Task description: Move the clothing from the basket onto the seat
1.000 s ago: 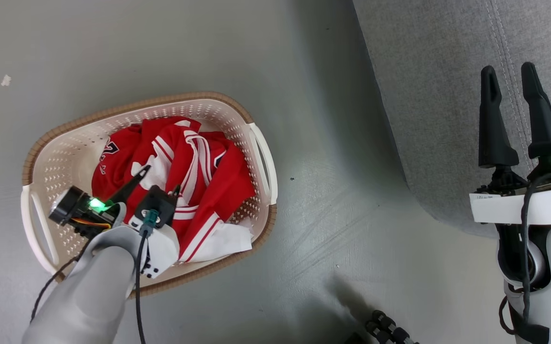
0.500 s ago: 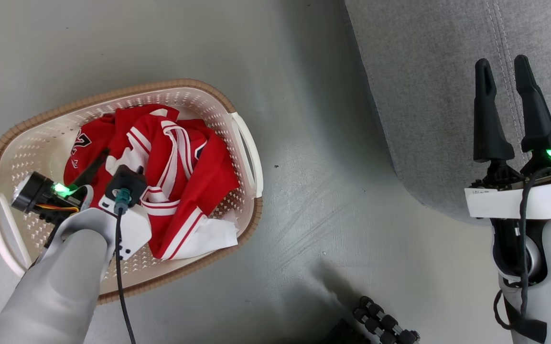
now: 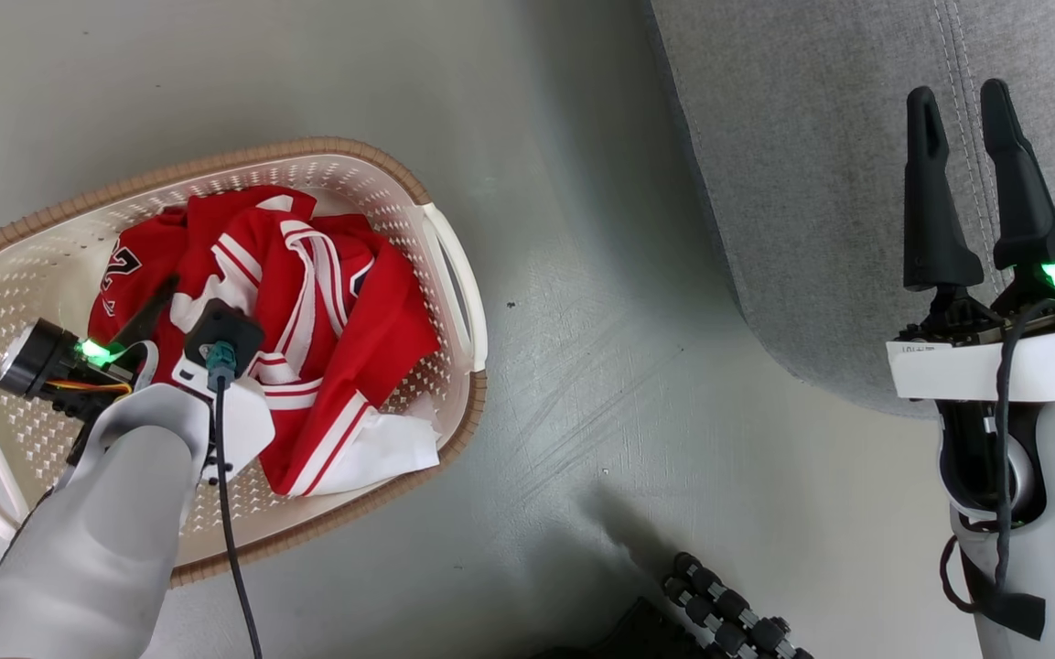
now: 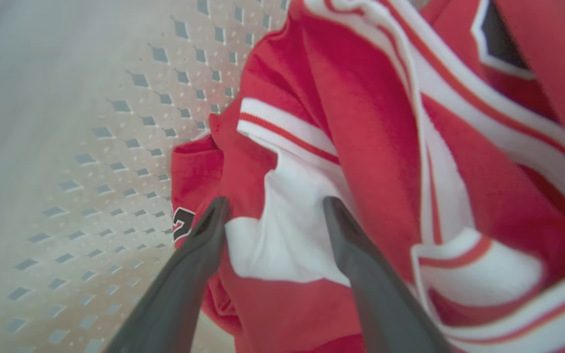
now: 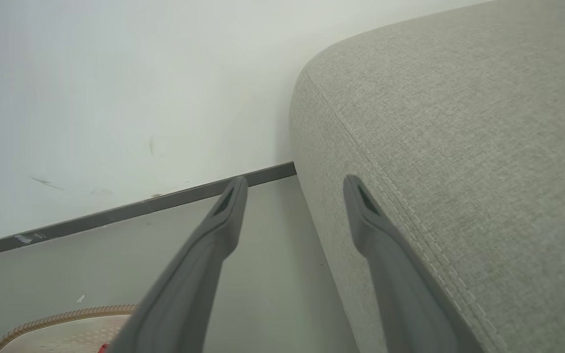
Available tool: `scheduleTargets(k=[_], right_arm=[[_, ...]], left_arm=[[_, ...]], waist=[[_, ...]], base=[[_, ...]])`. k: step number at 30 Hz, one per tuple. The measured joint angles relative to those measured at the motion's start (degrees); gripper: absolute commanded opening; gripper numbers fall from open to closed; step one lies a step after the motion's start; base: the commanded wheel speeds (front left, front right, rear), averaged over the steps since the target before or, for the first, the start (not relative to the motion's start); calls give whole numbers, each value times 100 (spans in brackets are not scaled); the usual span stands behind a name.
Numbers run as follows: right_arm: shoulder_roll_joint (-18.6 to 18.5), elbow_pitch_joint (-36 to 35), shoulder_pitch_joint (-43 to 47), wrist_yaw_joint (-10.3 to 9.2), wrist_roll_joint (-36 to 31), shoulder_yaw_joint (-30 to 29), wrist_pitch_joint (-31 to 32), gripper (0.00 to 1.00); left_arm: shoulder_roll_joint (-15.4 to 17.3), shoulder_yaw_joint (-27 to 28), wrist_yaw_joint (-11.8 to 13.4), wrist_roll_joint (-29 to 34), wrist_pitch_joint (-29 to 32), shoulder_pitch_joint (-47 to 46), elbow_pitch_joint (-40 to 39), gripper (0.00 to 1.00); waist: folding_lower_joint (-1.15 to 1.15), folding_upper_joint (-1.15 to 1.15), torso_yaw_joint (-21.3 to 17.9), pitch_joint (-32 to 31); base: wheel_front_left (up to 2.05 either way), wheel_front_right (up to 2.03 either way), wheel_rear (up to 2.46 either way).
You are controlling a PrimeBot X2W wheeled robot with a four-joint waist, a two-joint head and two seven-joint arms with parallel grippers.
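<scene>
From the head view, the left gripper (image 3: 190,302) reaches down into the basket (image 3: 24,275) with its fingers parted. One dark finger lies against the clothing (image 3: 326,311) and the other is hidden under the wrist's camera block. The red jersey is crumpled in the basket beneath and beyond that gripper, and a white panel spills toward the brown woven-look rim on the side nearer the robot. The basket is oval, cream plastic pierced with small diamond holes, and stands on a smooth grey floor (image 3: 582,366). The right gripper (image 3: 958,91) is spread and empty, its tips over the edge of the seat (image 3: 811,183), well apart from the basket. Along the left wrist, the left gripper (image 4: 276,203) is open, its two fingers straddling a fold of white and red cloth without pinching it. The clothing (image 4: 375,147) heaps up ahead and to the right of the fingers, soft knit with red-and-white striped bands and a bit of dark lettering by the left fingertip. The perforated basket (image 4: 91,147) wall curves off to their left. Along the right wrist, the right gripper (image 5: 296,180) is released and holds nothing. The seat (image 5: 458,147), coarse grey weave with a double-stitched seam and a rounded corner, lies under and right of its right finger. A sliver of the basket (image 5: 66,318) rim shows low to the left of the left finger.
</scene>
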Motion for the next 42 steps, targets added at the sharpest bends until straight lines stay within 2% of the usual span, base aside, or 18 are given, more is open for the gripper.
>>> scheduleTargets(k=[4, 5, 7, 8, 9, 10, 11, 26, 32, 42], right_arm=[[-1, 16, -42, 0, -1, 3, 0, 100], [-1, 21, -46, 0, -1, 4, 0, 100], [-1, 37, -46, 0, -1, 5, 0, 100], [0, 45, -46, 0, -2, 5, 0, 100], [0, 53, -46, 0, -2, 5, 0, 100], [0, 59, -46, 0, -2, 4, 0, 100], [0, 64, -46, 0, -2, 3, 0, 100], [0, 194, -135, 0, -4, -15, -1, 100], [-2, 270, -207, 0, -35, 16, -1, 100], [-5, 417, -183, 0, -263, -27, -4, 100]], left_arm=[[-63, -41, -2, 1, 3, 0, 105, 100], [-82, -48, -2, 1, 11, 0, 141, 97], [-101, -57, -2, 1, 57, 0, 203, 67], [-108, -58, -2, 1, 59, 0, 227, 43], [-114, -58, -3, 1, 58, 0, 245, 28], [-118, -60, -3, 1, 58, 0, 261, 8], [-121, -67, -3, 1, 58, -1, 280, 0], [-289, 5, -62, -138, -172, -88, 259, 0], [-421, 53, -59, -214, -377, -87, 110, 0], [-428, 76, -114, -401, -567, 116, -320, 0]], waist=[[0, 0, -7, 6], [0, 0, -8, 4], [0, 0, -9, -3], [0, 0, -9, -9], [0, 0, -9, -15], [0, 0, -7, -22], [0, 0, -6, -30], [0, 0, 137, -250], [0, 0, 260, -410], [0, 0, 538, -790]], base=[[0, 0, 0], [0, 0, 0], [0, 0, 0], [0, 0, 0], [0, 0, 0], [0, 0, 0], [0, 0, 0], [0, 0, 0], [0, 0, 0], [0, 0, 0]])
